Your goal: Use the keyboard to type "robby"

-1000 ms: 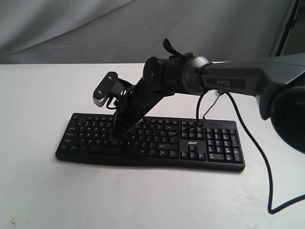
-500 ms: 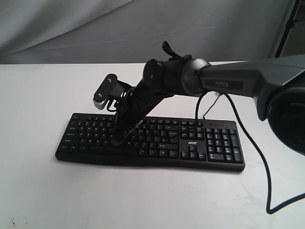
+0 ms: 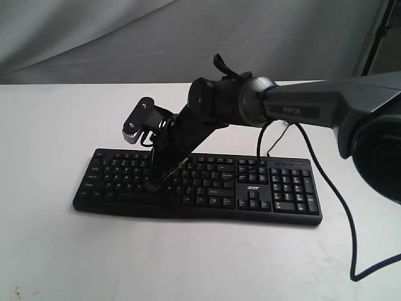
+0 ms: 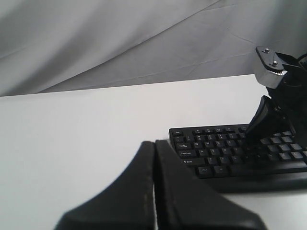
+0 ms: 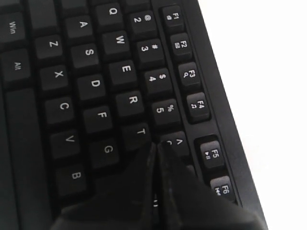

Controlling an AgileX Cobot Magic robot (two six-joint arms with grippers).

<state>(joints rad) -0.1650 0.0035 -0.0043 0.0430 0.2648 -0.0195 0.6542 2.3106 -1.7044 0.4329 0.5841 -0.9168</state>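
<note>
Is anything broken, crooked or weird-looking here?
Nothing stands out. The keyboard lies flat on the white table, no keys visibly missing, and the shut jaws of the right arm point down at the letter keys.

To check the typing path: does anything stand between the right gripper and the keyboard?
Nothing visible does. The right gripper, shut, points straight at the keyboard near the T key, with only bare keys around its tip.

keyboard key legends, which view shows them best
The right wrist view: on the keyboard letters such as Q, W, E, R and T read clearly beside the shut right gripper. The exterior view shows the whole board, but the legends are too small and the gripper covers some keys. The left wrist view shows one end, obliquely.
</note>
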